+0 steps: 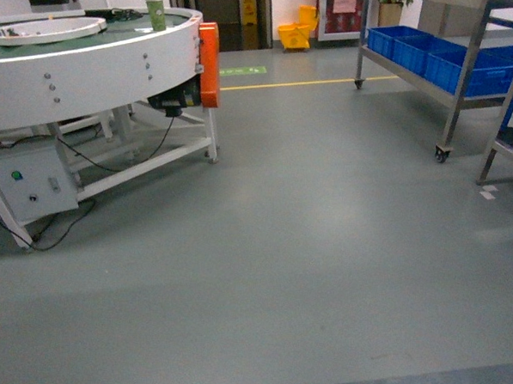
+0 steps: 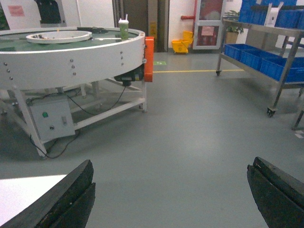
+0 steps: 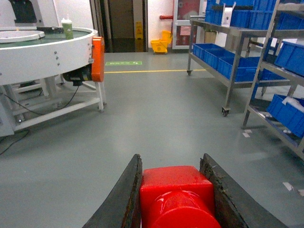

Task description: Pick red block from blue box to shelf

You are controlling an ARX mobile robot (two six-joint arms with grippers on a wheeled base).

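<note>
Red block (image 3: 176,197): glossy red plastic brick, round stud facing camera, seen only in right wrist view. Clamped between two dark fingers (image 3: 124,199) of right gripper (image 3: 176,209), both side faces touching finger pads; held above grey floor, touching no other surface.

Shelf (image 3: 236,52): tall stainless-steel rack on castors, posts and rails shiny, tiers loaded with dark blue crates. Stands on floor, right of scene, well apart from red block.

Blue box: visible in every view.
</note>
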